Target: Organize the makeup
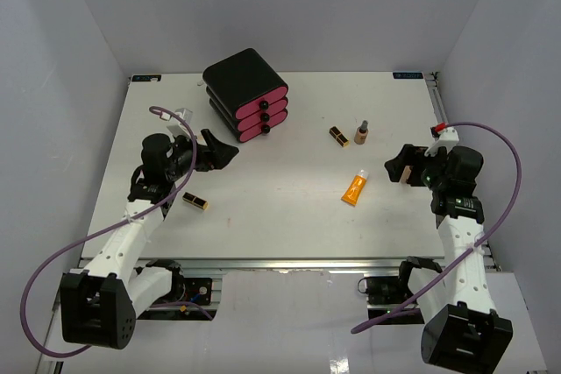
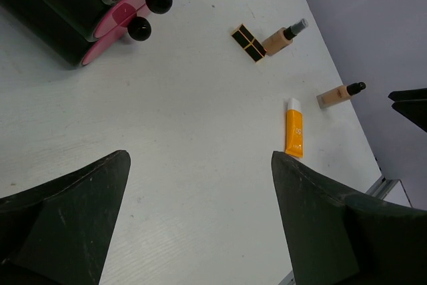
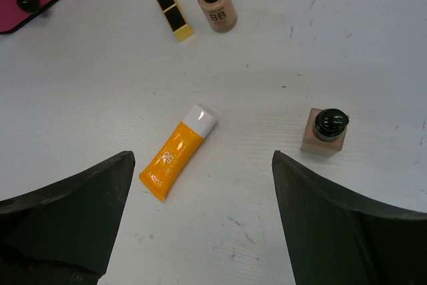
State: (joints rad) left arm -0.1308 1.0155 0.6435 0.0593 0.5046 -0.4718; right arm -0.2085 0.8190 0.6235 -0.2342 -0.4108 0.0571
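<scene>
Makeup, item 1: first lipstick tube (image 1: 338,135), black and gold, lying right of centre, toward the far edge of the white counter (image 1: 280,225).
Item 2: tan round bottle (image 1: 361,133), dark cap, upright just beside item 1 on the side of the right edge.
Item 3: orange squeeze tube (image 1: 354,188), white cap, lying flat in the right half, nearer the near edge than items 1 and 2.
Item 4: tan square bottle (image 3: 325,131), black cap, upright near the right edge.
Item 5: second lipstick tube (image 1: 195,202), lying in the left half toward the near edge, beside the left arm.
Black drawer box (image 1: 245,94), three pink drawers, by the far edge, left of centre.
Left tool (image 1: 219,148): fingers spread, holding nothing.
Right tool (image 3: 203,155): fingers spread, holding nothing; item 4 stands just off one fingertip.
</scene>
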